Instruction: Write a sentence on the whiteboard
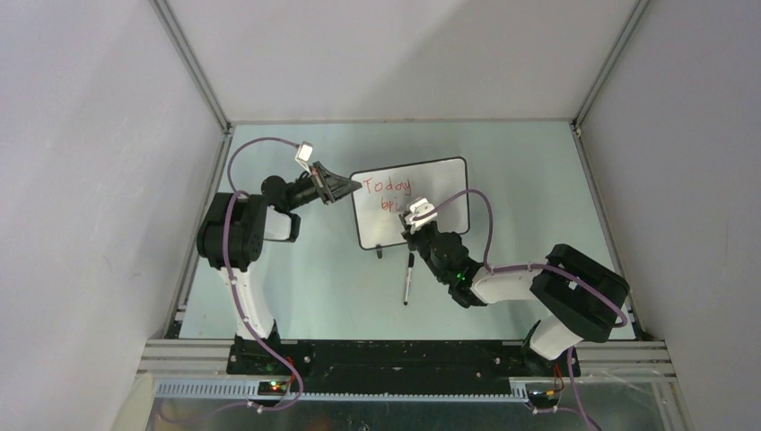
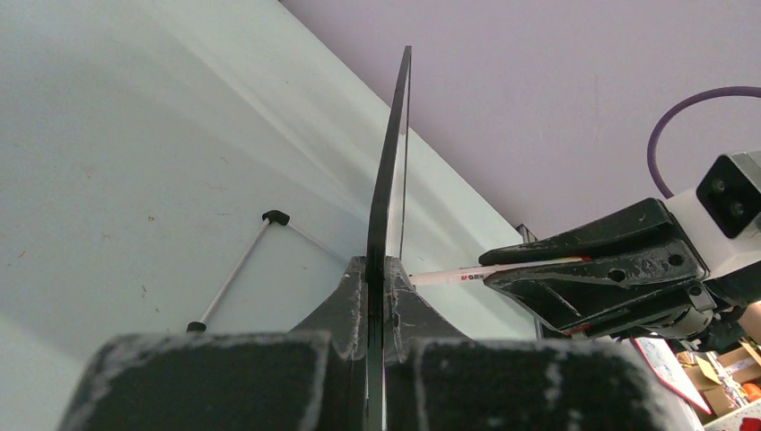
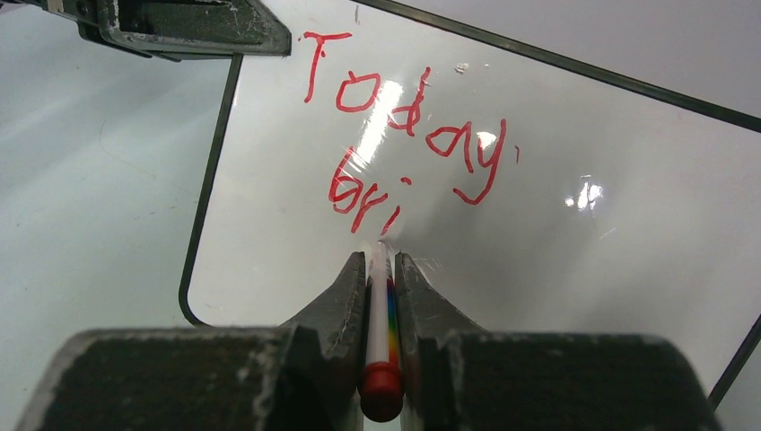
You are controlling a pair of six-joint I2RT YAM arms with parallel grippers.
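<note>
Cnt: 1 whiteboard (image 1: 444,184), 2 markers, 2 grippers (left gripper (image 2: 377,274), right gripper (image 3: 380,262)), 2 lines of red writing (image 3: 404,117).

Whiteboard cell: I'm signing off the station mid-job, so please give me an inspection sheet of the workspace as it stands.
Surface: pale green table; no spills seen.
Job's things: whiteboard held tilted; the sentence, in red, reads "Today" with "bri" beneath, unfinished.
Clutter: one black-capped marker lies on the table in front of the board.
Claws: left claw shut on the whiteboard's edge; right claw shut on a marker, tip at the board under "bri".
Cables: purple cables loop along both arms; one crosses the board in the top view.
Surroundings: plain grey walls, metal frame posts; cardboard boxes and other goods beyond the table.
</note>
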